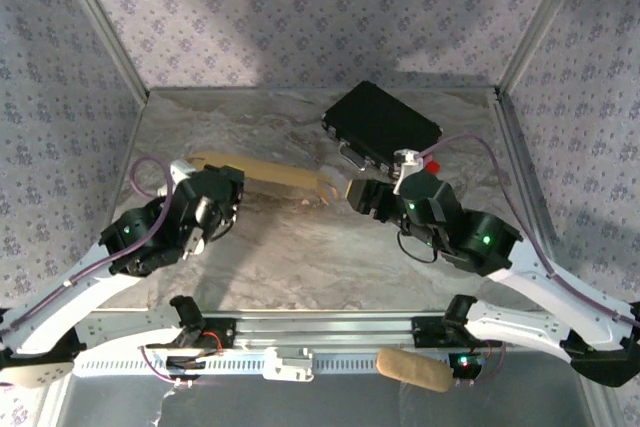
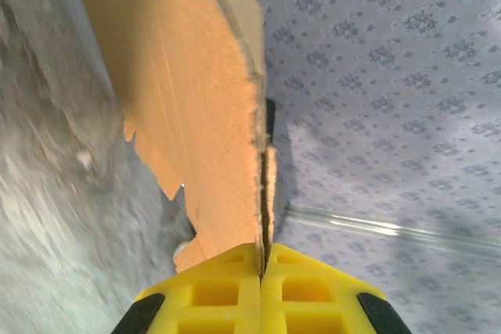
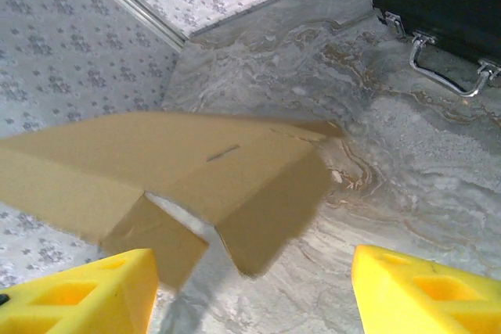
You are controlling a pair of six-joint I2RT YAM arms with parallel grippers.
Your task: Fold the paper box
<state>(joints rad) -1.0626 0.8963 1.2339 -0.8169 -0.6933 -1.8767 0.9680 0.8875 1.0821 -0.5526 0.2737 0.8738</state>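
- Seen from the top camera, a marbled grey worktop sits inside walls of patterned fabric, with two robot arms reaching in from the near edge
- The paper box, a flat sheet of plain tan cardboard with cut flaps, is held up off the worktop between the two arms, running left to right across the middle of the scene
- The left claw is at the left end of the sheet; in the left wrist view its yellow fingers are pressed together, pinching the edge of the cardboard, which stands on edge and stretches away from the camera
- The right claw is at the right end of the sheet; in the right wrist view its two yellow fingers stand wide apart, open and gripping nothing
- In that same view the cardboard hangs just ahead of the open fingers, one flap bent downward, a short slit in its upper panel
- A black case with a metal handle lies flat on the worktop at the back, just right of the middle, behind the right arm and apart from the cardboard
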